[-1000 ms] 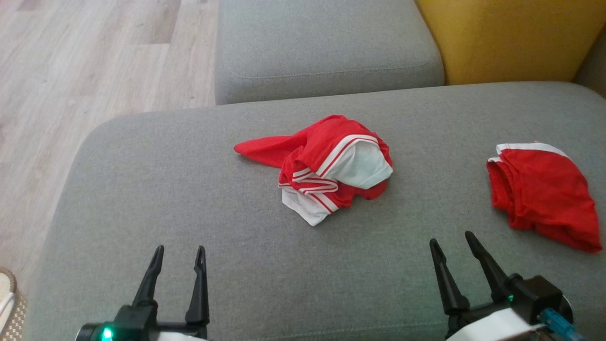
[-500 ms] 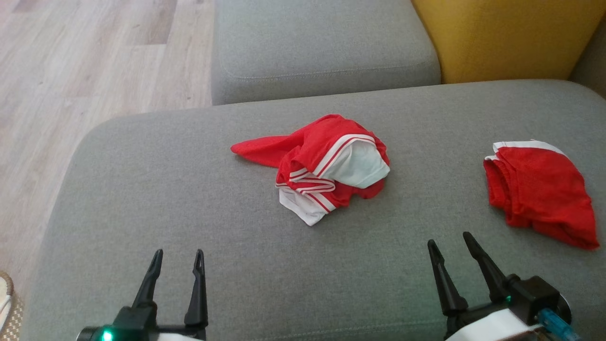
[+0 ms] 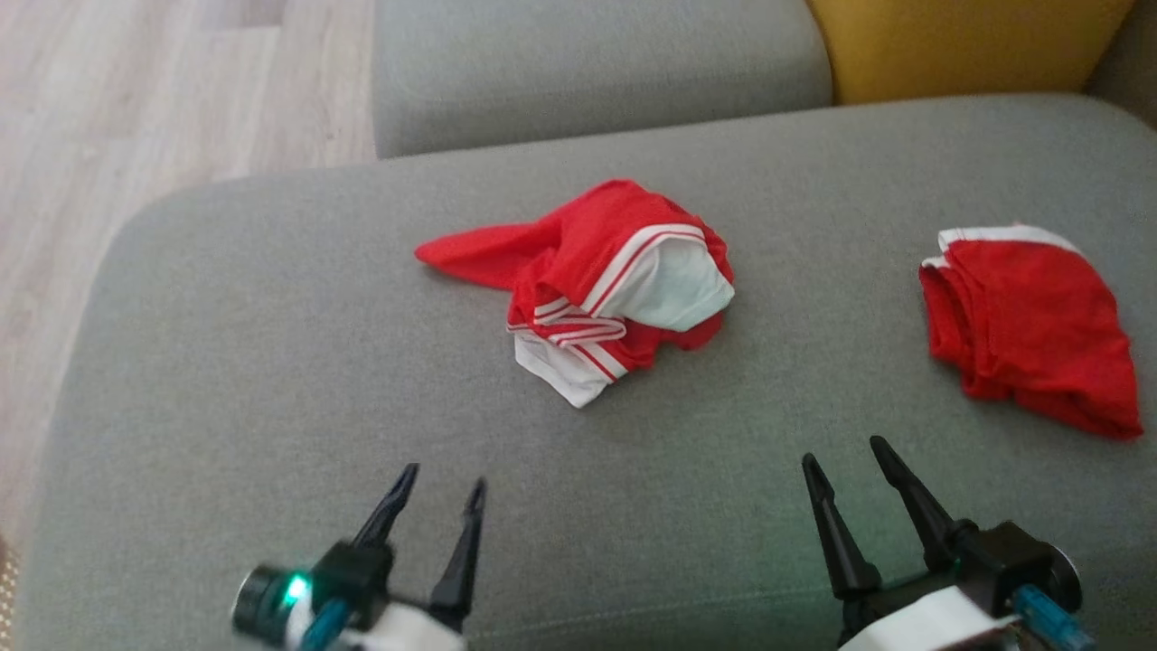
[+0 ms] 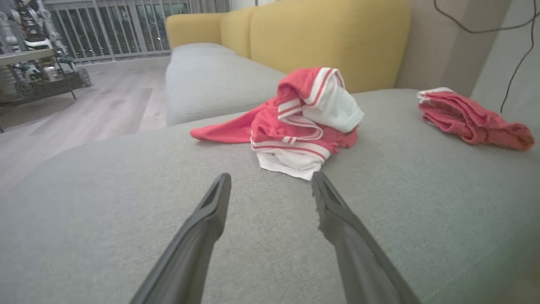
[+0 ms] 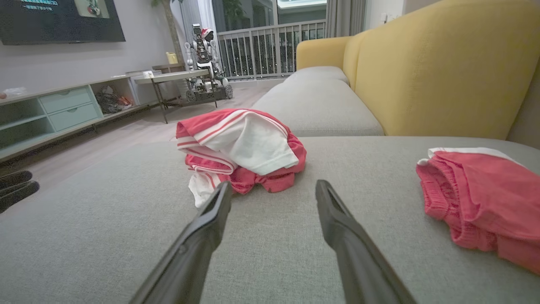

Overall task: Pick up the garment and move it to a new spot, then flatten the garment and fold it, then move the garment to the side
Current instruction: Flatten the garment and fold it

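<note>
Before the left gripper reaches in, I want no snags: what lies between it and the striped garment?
Just bare grey cushion between the left gripper and the garment, seen in the left wrist view.

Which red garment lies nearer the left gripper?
The crumpled striped garment in the middle, just ahead of the left gripper; the plain red garment lies off to the right, nearer the right gripper.

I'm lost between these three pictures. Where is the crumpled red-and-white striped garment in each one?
Head view: the crumpled striped garment lies near the centre, on the grey cushion.
Left wrist view: centre, a little above the middle.
Right wrist view: left of centre.
Shared landmark: the red garment with white trim, to its right in every view.
</note>
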Robot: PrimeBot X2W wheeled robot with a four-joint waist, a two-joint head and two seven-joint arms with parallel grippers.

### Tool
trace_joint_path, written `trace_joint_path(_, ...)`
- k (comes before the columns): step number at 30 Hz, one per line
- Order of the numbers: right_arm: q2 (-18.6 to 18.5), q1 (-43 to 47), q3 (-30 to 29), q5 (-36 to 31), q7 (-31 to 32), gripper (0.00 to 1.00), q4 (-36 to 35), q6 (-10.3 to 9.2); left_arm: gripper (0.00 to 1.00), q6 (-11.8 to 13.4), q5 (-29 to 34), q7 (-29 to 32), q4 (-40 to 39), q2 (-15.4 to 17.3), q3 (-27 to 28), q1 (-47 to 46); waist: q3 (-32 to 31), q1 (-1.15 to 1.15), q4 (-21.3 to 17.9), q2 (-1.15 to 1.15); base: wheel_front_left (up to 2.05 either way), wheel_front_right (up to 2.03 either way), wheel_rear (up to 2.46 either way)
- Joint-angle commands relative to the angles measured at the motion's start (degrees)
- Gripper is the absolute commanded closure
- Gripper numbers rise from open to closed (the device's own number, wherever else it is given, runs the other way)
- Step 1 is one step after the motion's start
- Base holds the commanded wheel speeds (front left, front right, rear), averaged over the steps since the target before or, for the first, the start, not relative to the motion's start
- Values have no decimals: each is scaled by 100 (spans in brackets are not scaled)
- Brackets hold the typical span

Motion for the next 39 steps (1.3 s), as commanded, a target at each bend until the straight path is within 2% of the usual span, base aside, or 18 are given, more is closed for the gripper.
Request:
trace_joint_path(1,-26,-341,156,-41,-54,0,-235,-2,0,-48,71,-30,-84,-52,102,-475,169,0,-84,0,0,0,0)
trace_joint_path(6,-26,-539,225,-99,-54,0,-385,-2,0,-288,274,-30,529,5,-383,-1382,640,0,-205,0,0,0,0)
trace_joint_path(14,-26,-956,292,-176,-54,0,-590,-2,0,-390,413,-30,1529,227,-846,-2801,1293,0,-464,0,0,0,0)
trace_joint_path(20,-26,-1115,243,-131,-54,0,-744,-2,0,-370,691,-30,2013,491,-1149,-3604,1661,0,-620,0,0,0,0)
trace_joint_path(27,-26,-1237,324,-101,-54,0,-801,-2,0,-155,753,-30,2501,738,-1272,-4159,1956,0,-731,0,0,0,0)
trace_joint_path(33,-26,-1329,359,-65,-54,0,-837,-2,0,-191,536,-30,2603,840,-1319,-4394,2081,0,-781,0,0,0,0)
trace_joint_path(34,-26,-1348,365,-53,-54,0,-844,-2,12,-204,488,-30,2585,873,-1317,-4429,2098,0,-793,0,0,0,0)
trace_joint_path(35,-26,-1366,364,-37,-54,0,-853,-2,60,-216,444,-30,2545,906,-1316,-4457,2111,0,-800,0,0,0,0)
trace_joint_path(36,-26,-1383,352,-8,-54,0,-867,-2,96,-230,399,-30,2483,943,-1316,-4478,2123,0,-809,0,0,0,0)
trace_joint_path(37,-26,-1396,335,27,-54,0,-876,-2,100,-246,355,-30,2417,979,-1320,-4489,2126,0,-815,0,0,0,0)
trace_joint_path(39,-26,-1406,303,66,-54,0,-861,-2,100,-290,247,-30,2283,1021,-1350,-4477,2089,0,-816,0,0,0,0)
